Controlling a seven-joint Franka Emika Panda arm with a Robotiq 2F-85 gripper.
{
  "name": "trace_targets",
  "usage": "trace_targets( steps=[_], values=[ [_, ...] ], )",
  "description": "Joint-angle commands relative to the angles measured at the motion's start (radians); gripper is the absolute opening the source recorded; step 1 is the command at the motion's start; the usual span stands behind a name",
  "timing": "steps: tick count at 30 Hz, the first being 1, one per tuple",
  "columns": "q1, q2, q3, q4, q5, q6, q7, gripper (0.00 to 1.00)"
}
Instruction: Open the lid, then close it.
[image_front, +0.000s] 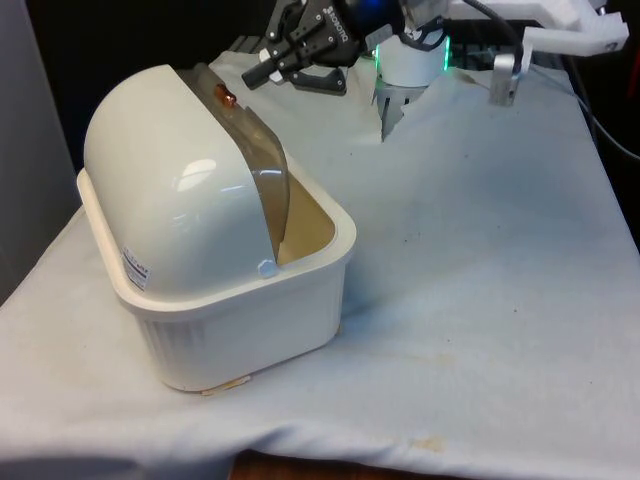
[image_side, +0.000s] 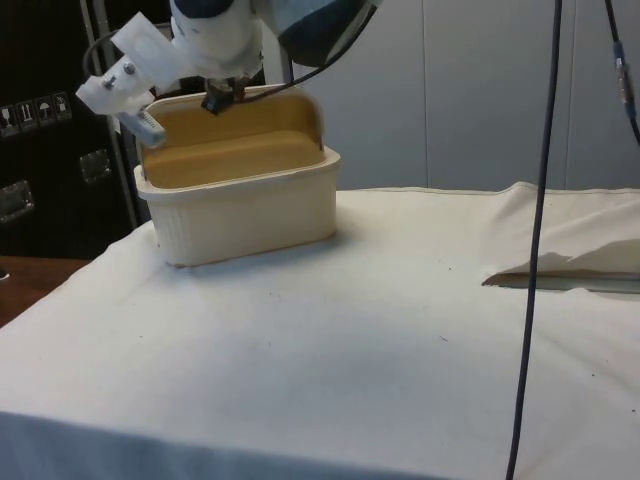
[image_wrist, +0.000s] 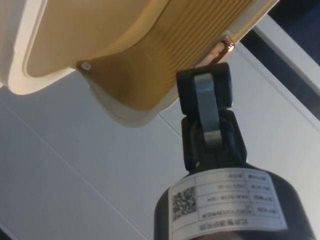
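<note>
So the cream bread box (image_front: 215, 290) sits on the worktop (image_front: 480, 260) toward the front view's left, its roll-top lid (image_front: 255, 160) pushed mostly back, and what shows of its tan inside is bare. The gripper (image_front: 262, 72) hovers just behind the lid's little copper knob (image_front: 225, 96); can't tell how far the jaws are open.

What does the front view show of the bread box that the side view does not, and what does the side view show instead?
The front view alone shows the bread box's rounded cream back with a label and the copper handle on the rolled-back brown lid. The side view shows more of the box's open tan inside. Both show the lid open and the gripper near its top edge.
</note>
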Motion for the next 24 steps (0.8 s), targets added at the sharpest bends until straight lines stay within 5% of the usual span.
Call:
trace_targets(
  steps=[1,13,24],
  values=[
    [-0.004,-0.006,0.002,-0.005,0.017,0.013,0.007,0.00],
    [-0.003,0.008,-0.001,0.022,0.069,0.026,0.028,0.00],
    [-0.018,0.018,-0.009,0.050,0.088,0.071,0.066,0.00]
  ],
)
